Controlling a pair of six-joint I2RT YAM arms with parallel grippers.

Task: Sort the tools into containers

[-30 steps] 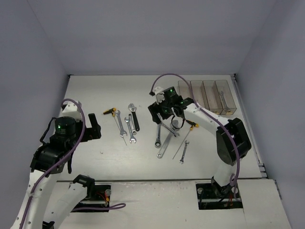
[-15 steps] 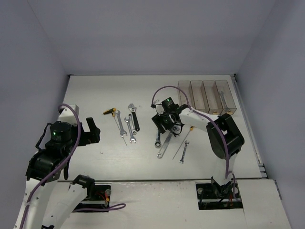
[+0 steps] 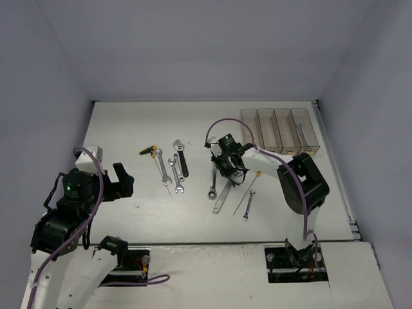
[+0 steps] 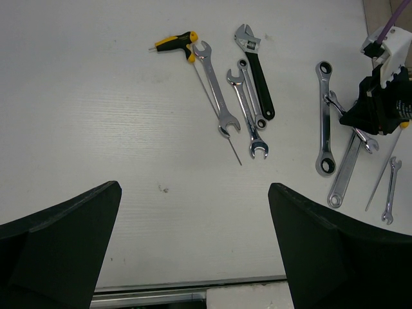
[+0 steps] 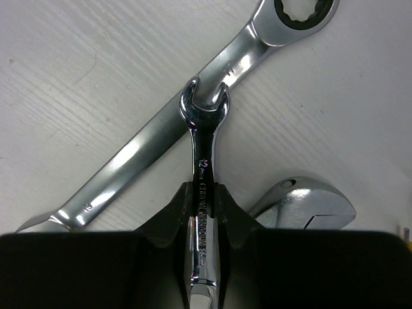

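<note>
My right gripper (image 5: 203, 193) is shut on the shank of a silver 12 mm wrench (image 5: 202, 154). The wrench's open end rests across a larger ring wrench (image 5: 167, 129), low over the table. From above, this gripper (image 3: 226, 168) sits on the middle cluster of tools. My left gripper (image 4: 194, 190) is open with nothing between its fingers, hovering near the left front. Ahead of it lie a yellow-black T-handle driver (image 4: 175, 42), a black-handled spanner (image 4: 257, 71) and three silver wrenches (image 4: 248, 116). The containers (image 3: 279, 129) stand in a row at the back right.
An adjustable spanner head (image 5: 309, 209) lies just right of the held wrench. A long wrench (image 3: 223, 196), a thin rod driver (image 3: 248, 193) and a small wrench (image 3: 248, 205) lie in front of the right gripper. The rightmost bin holds a wrench (image 3: 300, 132).
My right gripper came down onto the middle cluster and closed on the 12 mm wrench. The left arm drew back toward the near left.
</note>
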